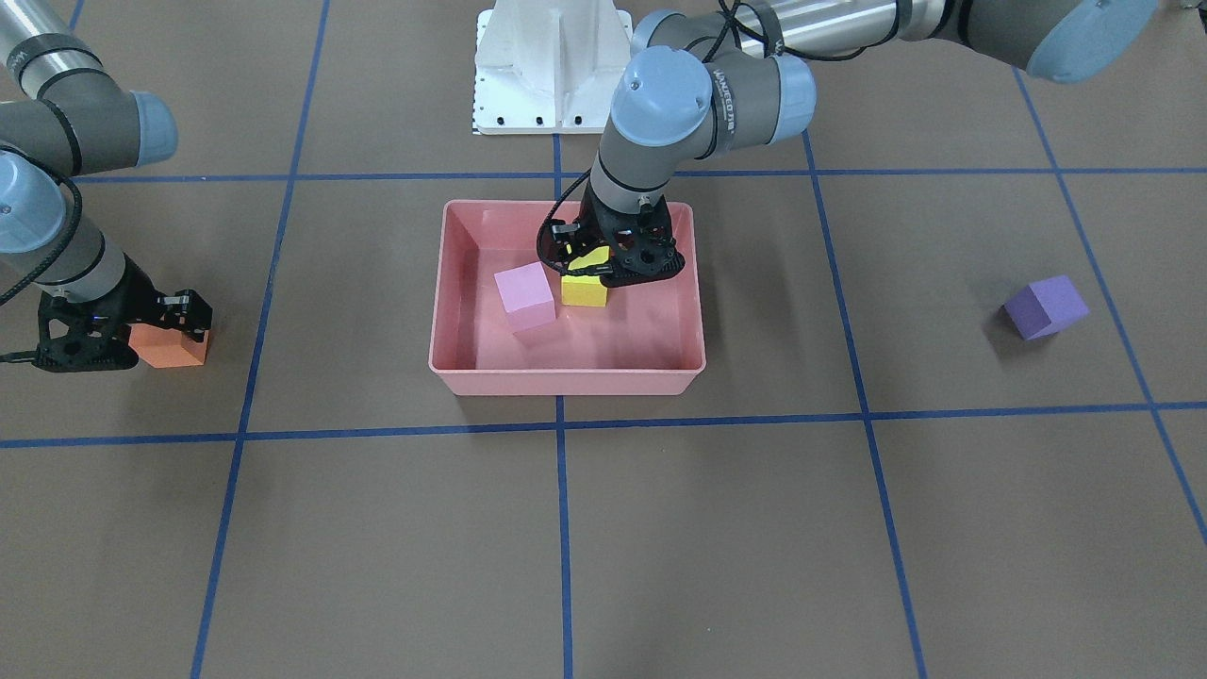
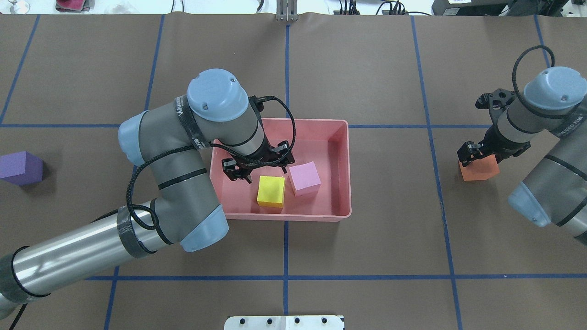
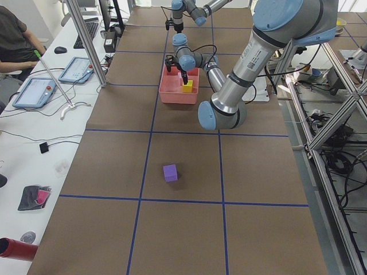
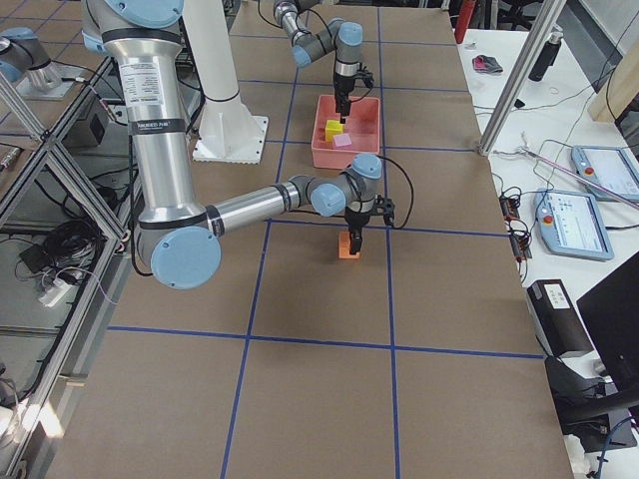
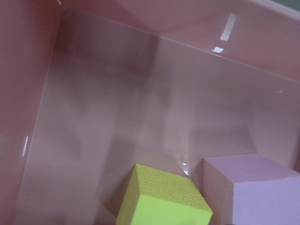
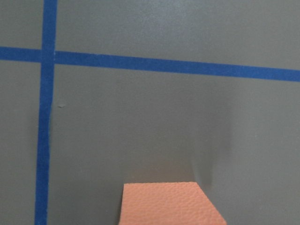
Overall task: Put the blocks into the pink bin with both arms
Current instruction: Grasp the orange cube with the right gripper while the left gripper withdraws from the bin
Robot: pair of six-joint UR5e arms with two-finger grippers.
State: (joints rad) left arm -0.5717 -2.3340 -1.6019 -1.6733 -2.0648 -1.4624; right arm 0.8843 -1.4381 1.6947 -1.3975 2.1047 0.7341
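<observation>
The bin [image 2: 341, 137] sits at the middle of the table [image 2: 367, 247], astride the tape line [image 2: 285, 250] that runs out from the base bracket [image 2: 284, 322]. Two blocks rest on the bin's floor, in the half nearer the robot. The left bin block [image 2: 270, 191] lies just beside the right bin block [image 2: 304, 178], which sits slightly farther from the robot. The left gripper [image 1: 608, 269] is inside the bin, directly over the left bin block. The right outlying block [image 2: 479, 170] sits on the table well to the right of the bin, under the right gripper [image 2: 481, 158]. The left outlying block [image 2: 20, 168] lies alone, far to the left of the bin.
</observation>
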